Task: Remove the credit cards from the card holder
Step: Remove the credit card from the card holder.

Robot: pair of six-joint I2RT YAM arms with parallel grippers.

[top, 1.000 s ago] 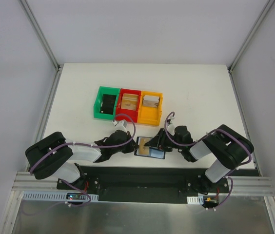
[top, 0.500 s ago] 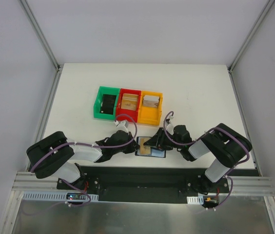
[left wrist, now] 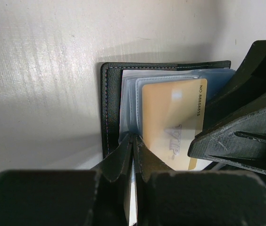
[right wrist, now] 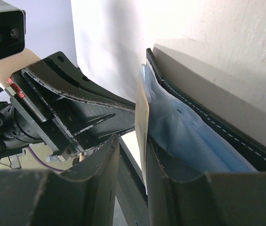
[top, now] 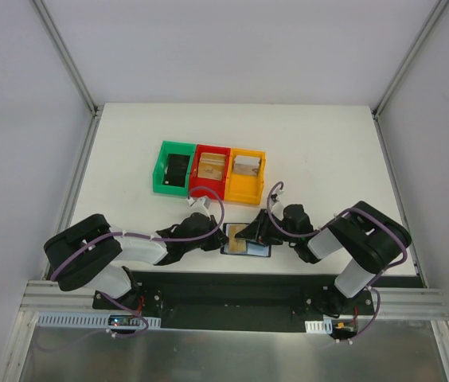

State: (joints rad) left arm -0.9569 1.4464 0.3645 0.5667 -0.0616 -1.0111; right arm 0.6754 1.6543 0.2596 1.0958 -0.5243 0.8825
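Note:
The card holder (top: 258, 251) lies open near the table's front edge, a black wallet (left wrist: 108, 108) with grey-blue inner panels (right wrist: 189, 136). A tan-gold credit card (left wrist: 170, 117) sticks partway out of its sleeve. My left gripper (left wrist: 134, 137) is shut, with its tips on the lower edge of the inner panel; whether it pinches the panel I cannot tell. My right gripper (right wrist: 132, 140) is open around the card's edge (right wrist: 142, 122). The card rests against the right-hand finger, with a gap to the other. From above, the two grippers (top: 219, 238) (top: 248, 235) face each other over the wallet.
Three bins stand in a row behind the wallet: green (top: 161, 169) with a black item, red (top: 196, 171) and orange (top: 244, 191) each with a tan card inside. The black mounting rail (top: 224, 290) runs along the table's near edge.
The right gripper has stayed in place at the card's edge, and its jaws have narrowed around it. The left gripper stays shut on the wallet's left side.

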